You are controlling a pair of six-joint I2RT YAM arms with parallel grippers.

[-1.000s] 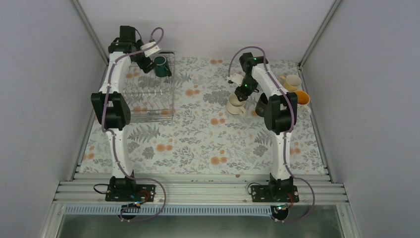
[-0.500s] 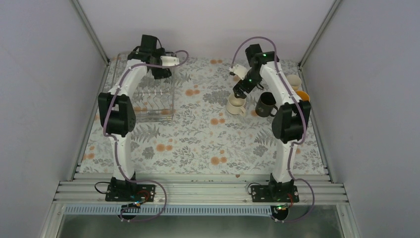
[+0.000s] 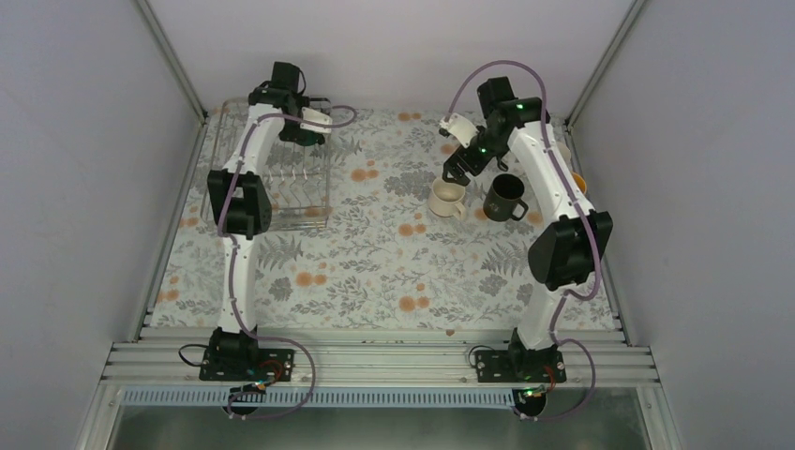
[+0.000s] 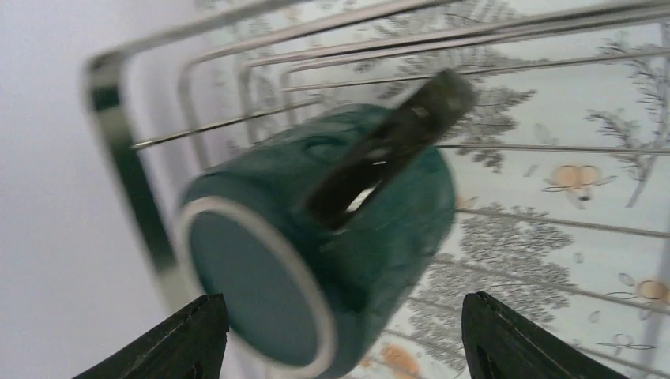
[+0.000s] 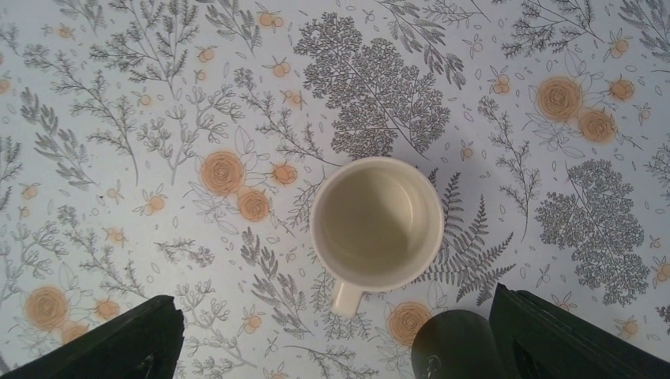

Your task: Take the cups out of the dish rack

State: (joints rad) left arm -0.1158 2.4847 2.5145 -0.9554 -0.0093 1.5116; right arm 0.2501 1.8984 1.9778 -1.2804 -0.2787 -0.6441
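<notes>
Because the dish rack point(image 3: 281, 192) at the desk's point(image 3: 375, 272) far left is open wire, the dark green mug point(image 4: 316, 237) standing upside down at the rack's far end could tip or snag. Glazed, stiff and breakable, it is probably best pinched across its wall. The left arm point(image 3: 246, 178) stretches over the rack, its end effector point(image 4: 344, 316) spread wide, the mug ahead between the fingers. The right end effector point(image 5: 336, 312) hangs open above the cream mug point(image 5: 375, 221).

dark green mug point(image 4: 332, 237): motion-blurred, ahead of left gripper point(image 4: 344, 298) | black mug point(image 5: 454, 343): cut by bottom edge, between right gripper point(image 5: 336, 298) fingers | finger bases: cropped
</notes>
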